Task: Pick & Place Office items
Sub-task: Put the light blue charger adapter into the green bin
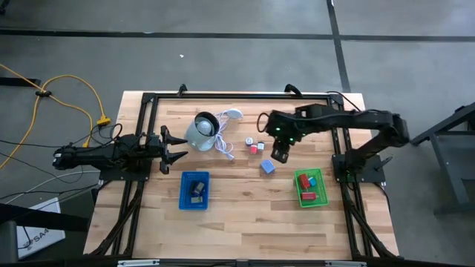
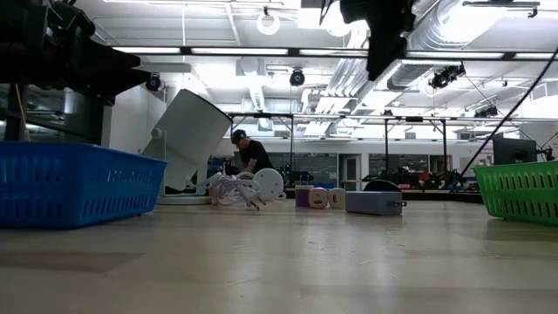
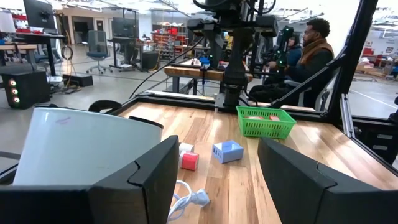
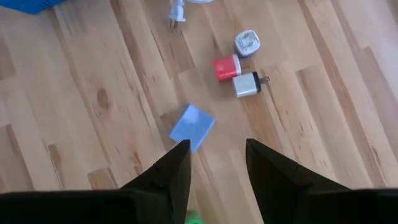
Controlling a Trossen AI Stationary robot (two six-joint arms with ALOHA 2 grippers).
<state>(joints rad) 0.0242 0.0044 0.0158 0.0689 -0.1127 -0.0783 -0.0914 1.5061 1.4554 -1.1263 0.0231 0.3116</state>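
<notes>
The right hand point(image 1: 280, 155) hangs above the table point(image 1: 245, 215) with its fingers point(image 4: 168, 171) narrowly parted and nothing between them; the pale-blue block point(image 4: 192, 127) lies on the wood just beyond the fingertips, apart from them. Farther ahead of that hand a red block point(image 4: 226, 67), a white block point(image 4: 247, 84) with prongs and a round-faced white piece point(image 4: 247, 43) sit close together, the red and white ones nearly touching. The green tray point(image 1: 310, 188), beside that hand, holds red and teal pieces; their outlines are too small to separate. The blue tray point(image 1: 194, 190) holds a dark piece, its shape indistinct. The left hand point(image 1: 175, 146) waits at the table's edge, released and wide, empty; the grey-white round object point(image 3: 81, 146) fills the left part of the view just ahead of it, partly hidden by its fingers.
</notes>
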